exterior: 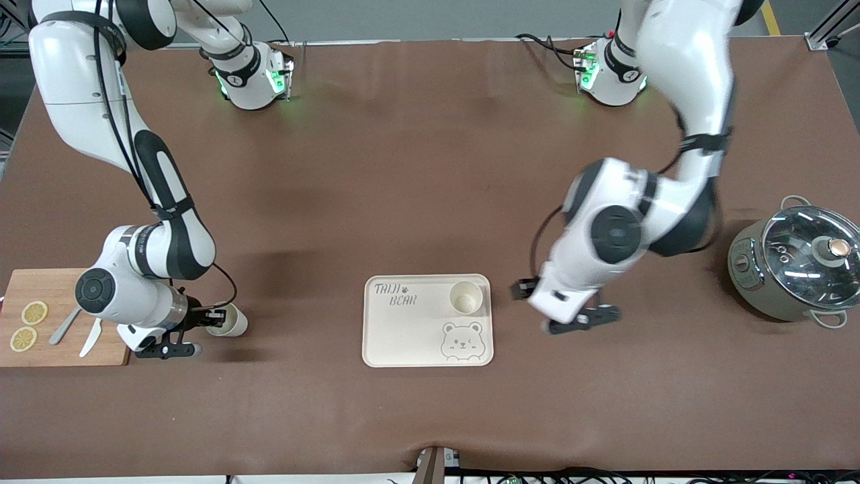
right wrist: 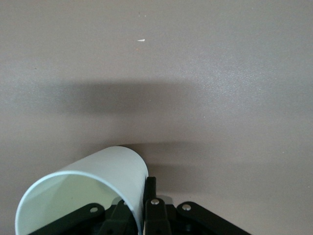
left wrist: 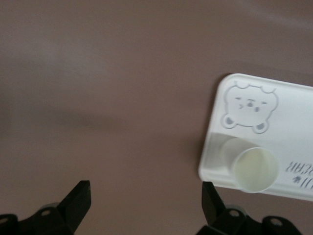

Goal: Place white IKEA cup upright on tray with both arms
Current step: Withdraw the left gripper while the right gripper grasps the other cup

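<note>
The cream tray (exterior: pixel 410 333) with the bear face lies on the brown table nearer the front camera, and a white cup (exterior: pixel 465 297) stands upright on its corner. My left gripper (exterior: pixel 583 320) is open and empty over bare table beside the tray, toward the left arm's end. Its wrist view shows the gripper (left wrist: pixel 145 196), the tray (left wrist: pixel 288 122) and that cup (left wrist: pixel 254 169). My right gripper (exterior: pixel 209 317) is shut on the wall of a second white cup (exterior: pixel 228 321), tipped on its side low over the table by the cutting board. The right wrist view shows this gripper (right wrist: pixel 139 196) pinching the cup (right wrist: pixel 98 181).
A wooden cutting board (exterior: pixel 64 289) with two lemon slices (exterior: pixel 28 325), a knife and a spoon lies at the right arm's end. A grey pot with a glass lid (exterior: pixel 799 262) stands at the left arm's end.
</note>
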`<state>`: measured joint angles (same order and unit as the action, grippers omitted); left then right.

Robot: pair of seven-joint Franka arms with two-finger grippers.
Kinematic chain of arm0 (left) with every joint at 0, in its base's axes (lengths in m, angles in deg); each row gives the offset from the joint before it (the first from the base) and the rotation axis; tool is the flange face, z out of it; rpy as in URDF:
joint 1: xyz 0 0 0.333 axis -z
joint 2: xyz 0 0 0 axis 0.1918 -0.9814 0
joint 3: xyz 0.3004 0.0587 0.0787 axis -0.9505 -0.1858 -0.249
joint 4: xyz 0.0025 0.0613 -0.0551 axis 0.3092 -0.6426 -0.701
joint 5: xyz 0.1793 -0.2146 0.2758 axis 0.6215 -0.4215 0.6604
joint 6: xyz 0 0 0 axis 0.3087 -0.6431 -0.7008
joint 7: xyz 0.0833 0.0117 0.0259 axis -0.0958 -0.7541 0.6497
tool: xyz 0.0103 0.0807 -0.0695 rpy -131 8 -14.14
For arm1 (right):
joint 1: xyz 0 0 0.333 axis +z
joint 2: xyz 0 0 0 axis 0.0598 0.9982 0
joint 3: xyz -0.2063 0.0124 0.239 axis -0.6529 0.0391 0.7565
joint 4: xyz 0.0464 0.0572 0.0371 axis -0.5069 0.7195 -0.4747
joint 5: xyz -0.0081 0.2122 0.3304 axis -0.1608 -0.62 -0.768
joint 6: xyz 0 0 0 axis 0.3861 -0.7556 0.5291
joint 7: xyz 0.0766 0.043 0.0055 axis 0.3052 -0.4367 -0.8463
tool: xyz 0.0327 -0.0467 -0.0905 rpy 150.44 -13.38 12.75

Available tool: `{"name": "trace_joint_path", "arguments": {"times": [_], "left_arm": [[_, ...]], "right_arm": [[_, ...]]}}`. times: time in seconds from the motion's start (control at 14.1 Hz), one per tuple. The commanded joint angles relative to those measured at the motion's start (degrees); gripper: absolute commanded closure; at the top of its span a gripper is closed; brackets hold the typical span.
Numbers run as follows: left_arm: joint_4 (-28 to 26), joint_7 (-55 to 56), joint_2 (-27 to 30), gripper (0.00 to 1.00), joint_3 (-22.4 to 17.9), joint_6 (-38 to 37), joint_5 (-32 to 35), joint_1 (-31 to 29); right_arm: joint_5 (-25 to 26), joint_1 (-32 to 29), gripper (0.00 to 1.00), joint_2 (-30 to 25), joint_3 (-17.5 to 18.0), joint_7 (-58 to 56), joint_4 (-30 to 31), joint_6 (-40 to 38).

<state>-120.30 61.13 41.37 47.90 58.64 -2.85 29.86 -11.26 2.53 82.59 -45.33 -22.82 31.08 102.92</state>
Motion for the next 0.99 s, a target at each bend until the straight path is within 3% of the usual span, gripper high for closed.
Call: {"name": "trace_joint_path", "arguments": {"times": [0.0, 0.14, 0.36, 0.64, 0.71, 0.92], "left_arm": [[-2.5, -14.6, 3.6, 0.0, 0.7, -2.0, -3.8, -8.2], [-2.4, -23.4, 3.8, 0.0, 0.6, -1.8, -4.9, -13.3], [-2.4, -29.0, 1.8, 0.0, 0.5, 5.2, -4.2, -17.2], [-2.7, -29.0, -2.0, 0.0, 0.2, 10.8, -4.0, -17.2], [-3.5, -29.5, -1.1, 0.0, 0.1, 10.4, -3.8, -17.5], [-8.1, -32.2, 9.9, 0.0, -0.1, 3.9, -1.2, -17.5]], "right_arm": [[-0.6, -0.2, 1.0, -0.3, 0.3, -0.2, -0.3, -0.2], [-0.6, 0.0, 1.0, -1.5, 1.2, -0.1, -1.3, -2.6], [-0.8, -0.2, 1.0, -2.2, 2.9, 0.2, -7.6, -14.2], [-8.8, 1.2, 1.0, -2.2, 3.2, 4.6, -18.2, -30.8], [-9.0, 2.6, 1.0, -2.2, 3.2, 9.2, -20.1, -32.8], [-9.0, 9.1, 1.0, -3.4, 3.1, 22.5, -21.3, -33.2]]}}
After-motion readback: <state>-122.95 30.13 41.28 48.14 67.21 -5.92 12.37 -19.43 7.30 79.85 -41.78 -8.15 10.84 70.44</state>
